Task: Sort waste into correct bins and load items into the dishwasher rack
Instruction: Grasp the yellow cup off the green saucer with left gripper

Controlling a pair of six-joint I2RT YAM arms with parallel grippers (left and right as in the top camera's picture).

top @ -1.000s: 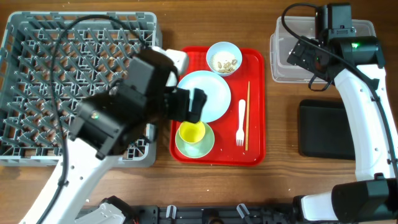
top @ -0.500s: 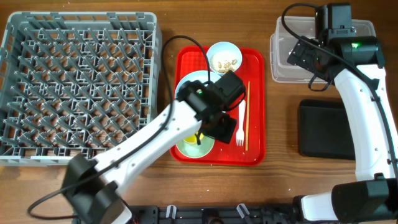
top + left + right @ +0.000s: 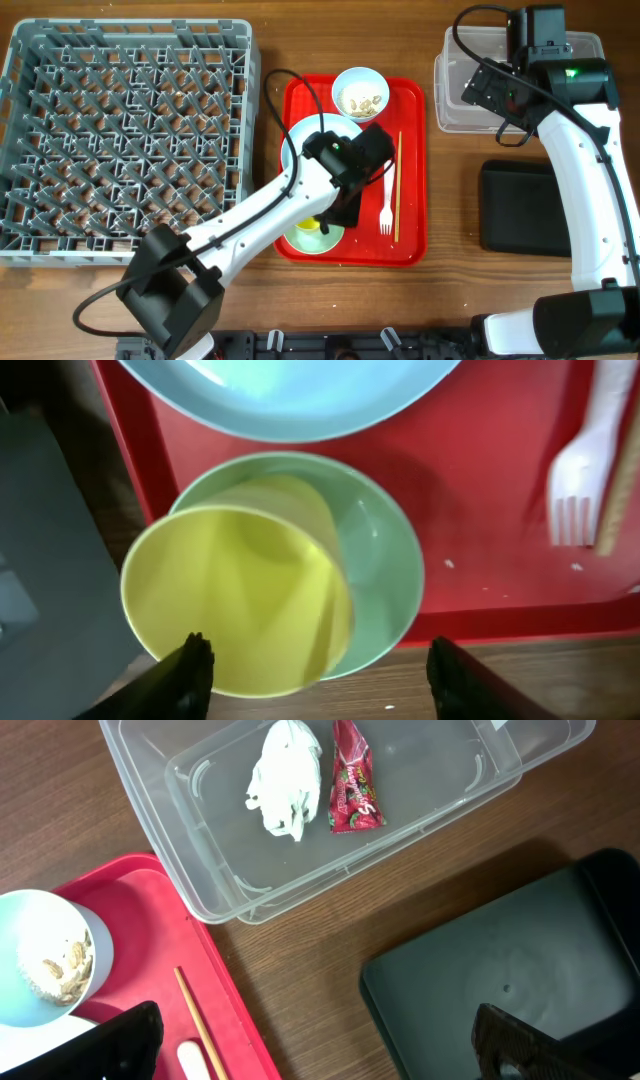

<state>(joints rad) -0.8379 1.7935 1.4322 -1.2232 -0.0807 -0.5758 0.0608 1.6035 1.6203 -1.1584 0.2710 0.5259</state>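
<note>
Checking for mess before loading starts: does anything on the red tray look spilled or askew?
The yellow cup leans tilted inside the mint bowl rather than standing upright. A few pale specks lie on the red tray near the white fork. Nothing else stands out.

The small yellow cup (image 3: 235,600) sits inside the mint bowl (image 3: 385,550), crowded to one side of it, just ahead of the left claw (image 3: 325,675) and between its spread tips. Beyond the bowl, farther from that claw, lies the light blue plate (image 3: 290,395). Off to the claw's right the white plastic fork (image 3: 580,470) lies flat, tines toward the claw, with a wooden chopstick (image 3: 622,490) alongside it. The grey rack (image 3: 130,140) stands well off to this claw's left.

Ahead of the right claw (image 3: 330,1045), the clear tub (image 3: 200,870) holds the crumpled white tissue (image 3: 285,780) and the red wrapper (image 3: 352,790) side by side. The black tray (image 3: 500,970) lies flat by one tip. The white bowl (image 3: 30,950) of beige scraps (image 3: 60,970) sits by the other.
</note>
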